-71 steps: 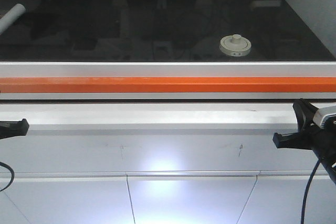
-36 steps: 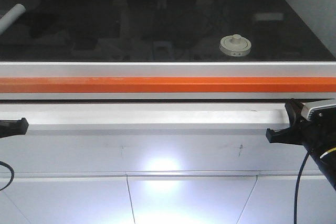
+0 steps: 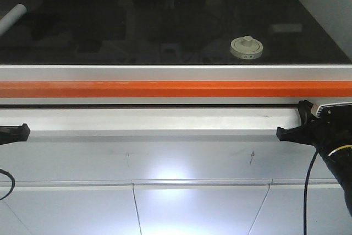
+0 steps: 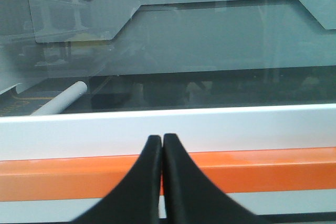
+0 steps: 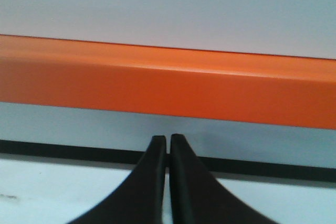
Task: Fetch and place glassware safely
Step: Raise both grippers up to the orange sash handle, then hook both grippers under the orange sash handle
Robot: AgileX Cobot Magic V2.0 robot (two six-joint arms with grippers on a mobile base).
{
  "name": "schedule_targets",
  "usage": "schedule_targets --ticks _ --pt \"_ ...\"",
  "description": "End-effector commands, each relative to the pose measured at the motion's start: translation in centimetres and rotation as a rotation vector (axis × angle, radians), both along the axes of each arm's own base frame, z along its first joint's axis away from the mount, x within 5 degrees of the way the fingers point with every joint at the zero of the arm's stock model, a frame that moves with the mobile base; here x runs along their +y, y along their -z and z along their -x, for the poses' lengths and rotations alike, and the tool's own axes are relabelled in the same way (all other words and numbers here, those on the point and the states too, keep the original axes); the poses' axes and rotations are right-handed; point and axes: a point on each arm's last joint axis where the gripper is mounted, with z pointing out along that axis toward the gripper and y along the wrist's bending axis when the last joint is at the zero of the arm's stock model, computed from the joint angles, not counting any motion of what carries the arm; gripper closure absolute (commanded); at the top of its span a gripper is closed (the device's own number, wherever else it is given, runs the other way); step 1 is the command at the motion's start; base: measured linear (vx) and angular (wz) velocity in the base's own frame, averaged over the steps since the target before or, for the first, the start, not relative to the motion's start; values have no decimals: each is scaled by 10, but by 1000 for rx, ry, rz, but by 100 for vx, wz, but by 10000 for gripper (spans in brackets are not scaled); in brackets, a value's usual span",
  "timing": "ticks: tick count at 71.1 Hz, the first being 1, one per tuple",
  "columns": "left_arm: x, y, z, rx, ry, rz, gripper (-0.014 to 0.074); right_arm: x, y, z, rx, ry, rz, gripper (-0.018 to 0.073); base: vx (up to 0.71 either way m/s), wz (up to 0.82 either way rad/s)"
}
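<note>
Cream-white knobbed lid on a small squat jar [image 3: 246,47], upright on the black worktop [image 3: 110,31], right of centre, beyond the orange strip [image 3: 165,88] and the white sill [image 3: 165,119]; the jar body is barely discernible under the lid. One white tube [image 3: 12,17] lies at the worktop's far left. Item, left gripper [image 4: 161,140]: black fingers pressed together, empty, facing the orange strip. Item, right gripper [image 5: 168,140]: fingers closed to a hairline slit, empty, beside the sill. Both are well apart from the jar

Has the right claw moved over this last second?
Yes. The right claw has shifted left and slightly up, closer to the orange bar.
</note>
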Motion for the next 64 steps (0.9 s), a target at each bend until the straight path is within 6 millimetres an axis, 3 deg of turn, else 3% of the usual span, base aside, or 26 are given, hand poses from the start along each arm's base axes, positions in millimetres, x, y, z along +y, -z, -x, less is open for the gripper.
schedule_targets --ticks 1,18,41,64 --pt "-1 -15 -2 -114 5 7 603 -2 -18 -9 -131 6 5 563 0 0" --pt "-1 -15 -2 -111 5 6 603 -3 -22 -21 -166 7 4 563 0 0" --pt "-1 -10 -3 -61 6 7 603 -3 -26 -21 -208 6 1 563 0 0" --pt "-2 18 -18 19 5 1 603 -3 -26 -20 -206 6 1 563 0 0"
